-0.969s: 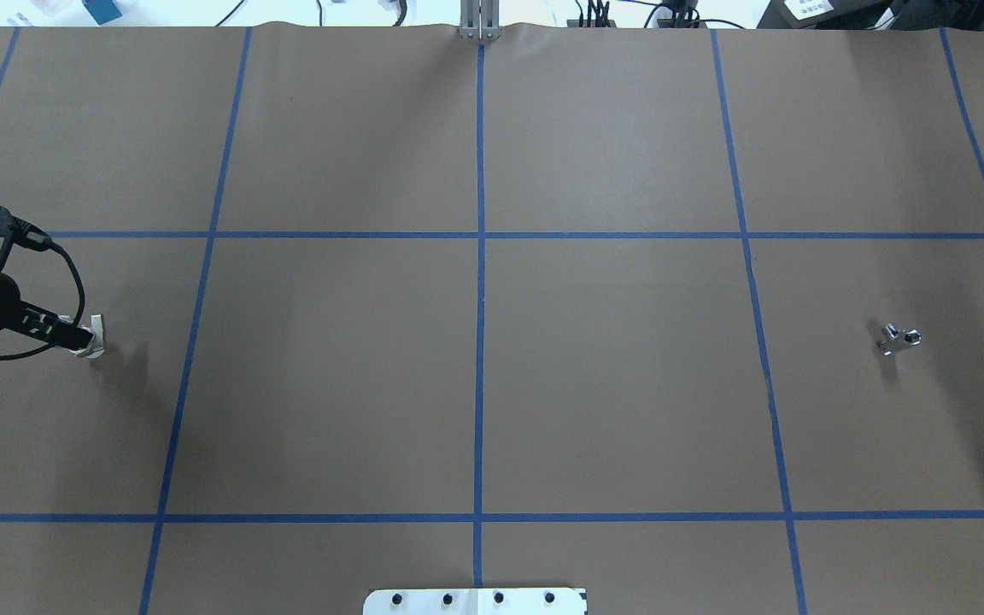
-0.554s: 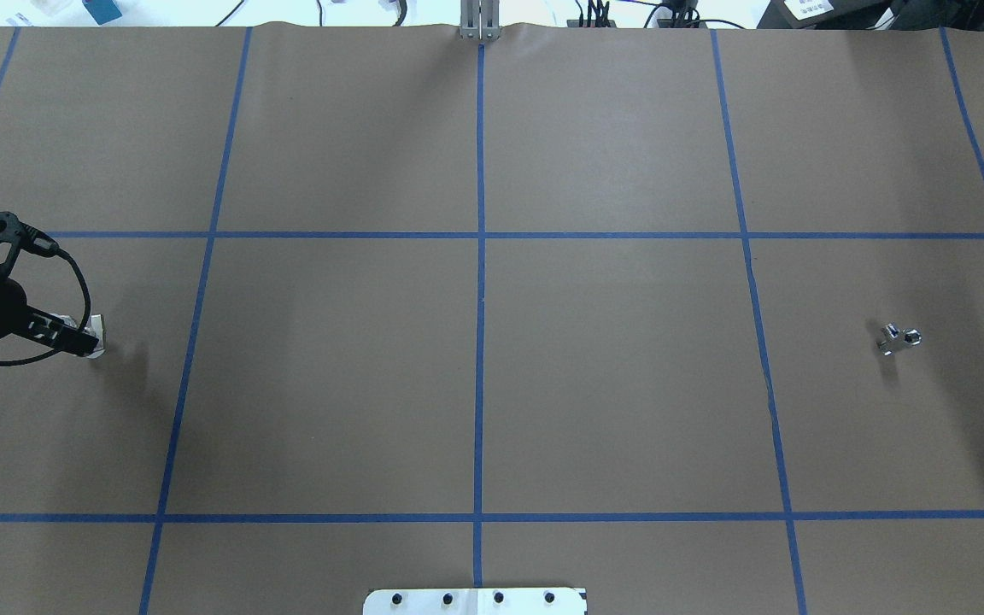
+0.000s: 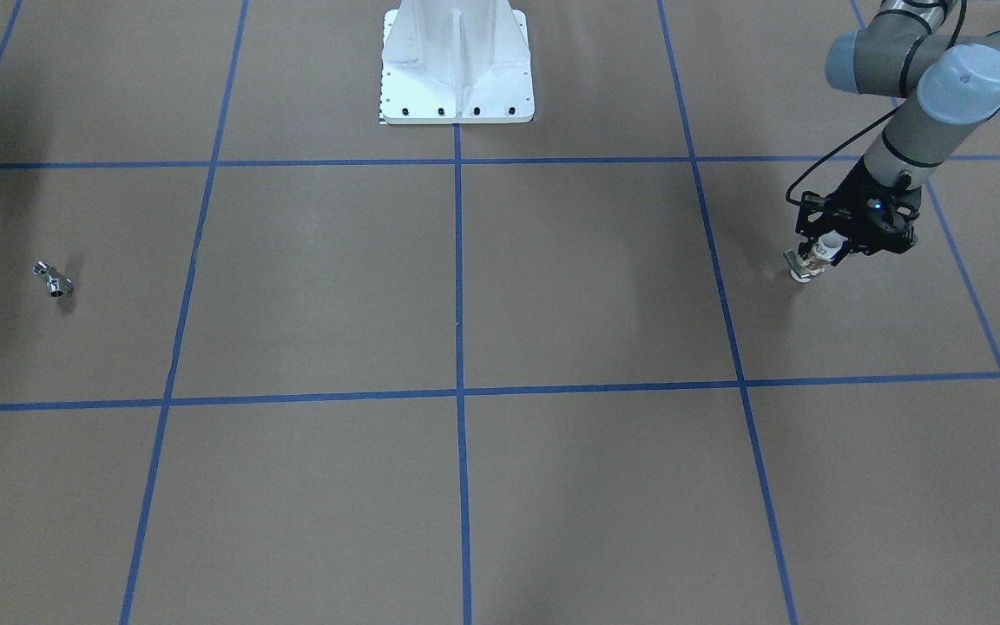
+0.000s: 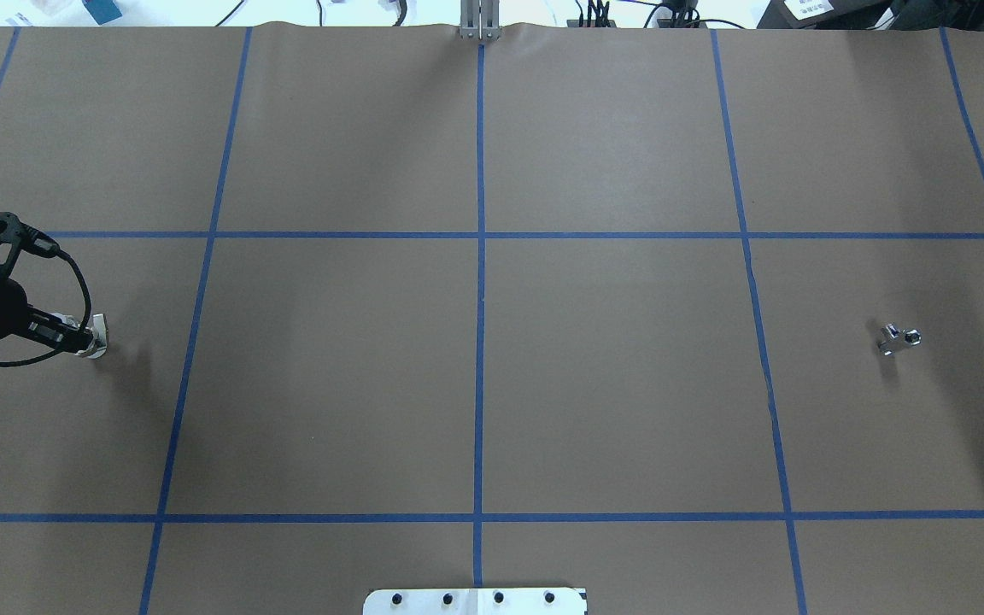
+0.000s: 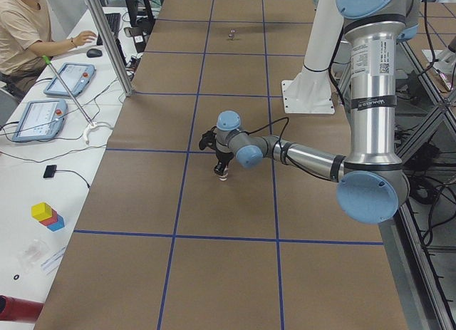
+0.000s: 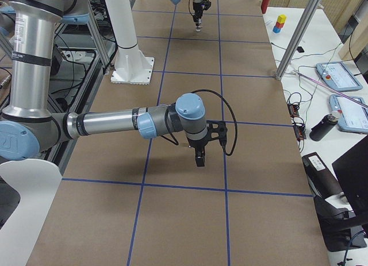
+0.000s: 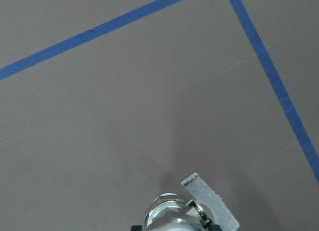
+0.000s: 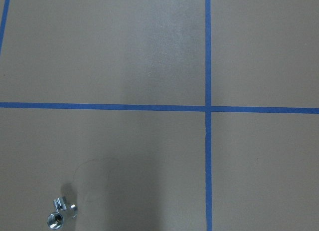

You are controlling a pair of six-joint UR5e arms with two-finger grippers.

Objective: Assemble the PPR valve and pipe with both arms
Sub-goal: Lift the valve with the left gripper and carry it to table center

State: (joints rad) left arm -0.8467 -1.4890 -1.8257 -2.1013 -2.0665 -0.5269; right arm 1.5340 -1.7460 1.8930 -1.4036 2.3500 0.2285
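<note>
At nine o'clock on the table (image 4: 612,401), our left gripper (image 4: 82,342) pinches the PPR valve (image 4: 98,335), ready, we judge, to carry it toward its mate. The valve is a small white cylinder with greyish bands and a flat side lever. The chrome pipe (image 4: 896,338) lies free at three o'clock. Whether our right gripper (image 6: 199,158) is spread or pressed together, we cannot tell.

Grey arms (image 5: 370,88) with light-blue joint caps (image 5: 365,198), black cables (image 4: 85,299) and a white pedestal (image 3: 457,61)
</note>
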